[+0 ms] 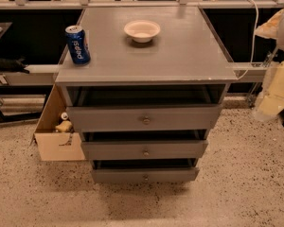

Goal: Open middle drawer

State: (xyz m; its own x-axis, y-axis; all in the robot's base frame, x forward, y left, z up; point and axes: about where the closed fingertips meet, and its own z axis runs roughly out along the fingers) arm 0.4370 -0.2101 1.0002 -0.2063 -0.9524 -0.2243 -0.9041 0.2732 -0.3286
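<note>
Across the lower frame, speckled beige floor point(246, 174). At centre, standing on it, a grey wooden cabinet point(213, 98) with a flat grey tabletop point(180, 51) and three drawer fronts stacked below. Uppermost, the tallest, widest grey drawer front point(104, 119). Just beneath, at lower centre, the middle drawer point(113, 150), mid-sized, grey wood, with a dark gap above its top edge. Lowest, the narrowest grey drawer front point(118, 175). Left of the cabinet, touching its side, an open brown-and-white cardboard box point(57, 145) with small items inside. At the right edge, mid-height, a pale cream claw point(278, 91), blurred, well apart from the middle drawer; open or closed, cannot tell. On the tabletop's left edge, an upright blue Pepsi can point(77, 44). Near the tabletop's back centre, a shallow white round bowl point(142, 30), well apart from the can. Smallest, a round metal knob point(146, 152), centred on the middle drawer's front.
</note>
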